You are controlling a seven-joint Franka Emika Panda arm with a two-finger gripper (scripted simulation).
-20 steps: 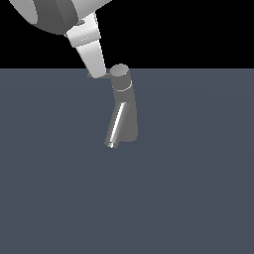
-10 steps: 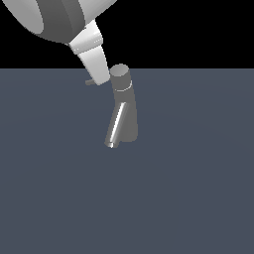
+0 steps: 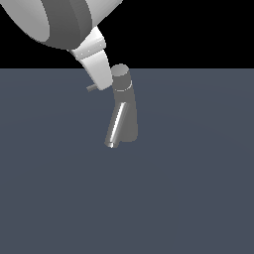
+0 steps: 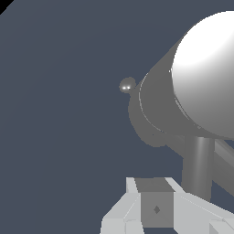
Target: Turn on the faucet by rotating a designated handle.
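The faucet (image 3: 124, 116) is a small grey tap with a tapered body, a cylindrical cap (image 3: 120, 77) and a slanted spout (image 3: 115, 128) with a bright highlight. The handle (image 3: 91, 88) is a thin grey rod jutting from the cap towards the exterior view's left. My gripper (image 3: 102, 84) comes down from the upper left, with its white fingers together against the cap's left side, in front of the rod's inner part. In the wrist view the cap (image 4: 205, 73) looms large, the handle (image 4: 197, 169) runs beside my gripper (image 4: 155, 196), and the spout tip (image 4: 127, 85) shows beyond.
The faucet stands on a flat dark blue-grey floor (image 3: 188, 198). The large white-grey arm link (image 3: 64, 20) fills the exterior view's upper left.
My gripper has moved down and to the exterior view's right beside the cap. The handle's end still sticks out left of my fingers and sits a little lower.
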